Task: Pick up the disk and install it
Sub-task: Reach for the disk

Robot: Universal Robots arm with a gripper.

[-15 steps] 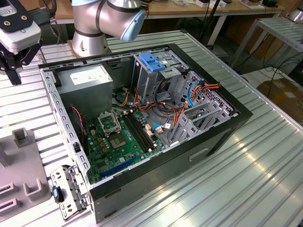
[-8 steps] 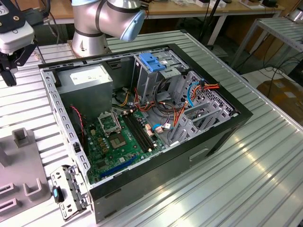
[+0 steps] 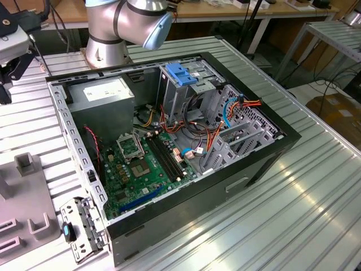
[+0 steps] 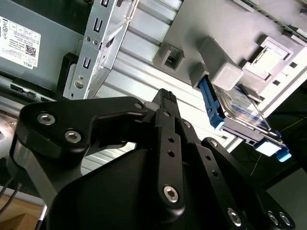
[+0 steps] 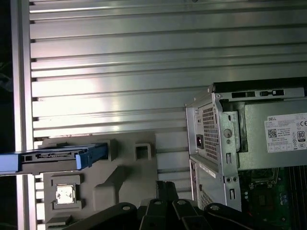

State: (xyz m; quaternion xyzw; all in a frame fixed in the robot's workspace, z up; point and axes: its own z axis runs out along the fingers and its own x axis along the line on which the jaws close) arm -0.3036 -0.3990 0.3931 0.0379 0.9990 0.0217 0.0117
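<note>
Two risks, as I judge it: my fingers, closed together on nothing, could knock the disk if lowered unopened, and a pinch on its blue rails alone could twist it in the grey holder. Silver-grey with blue rails, it stands on edge in that holder on the worktop, near the computer case.

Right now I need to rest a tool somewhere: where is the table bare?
Bare: the ribbed table on the exterior view's right of the computer case. Crowded: the exterior view's left, where the grey fixture stands; the first wrist view shows the disk in it.
</note>
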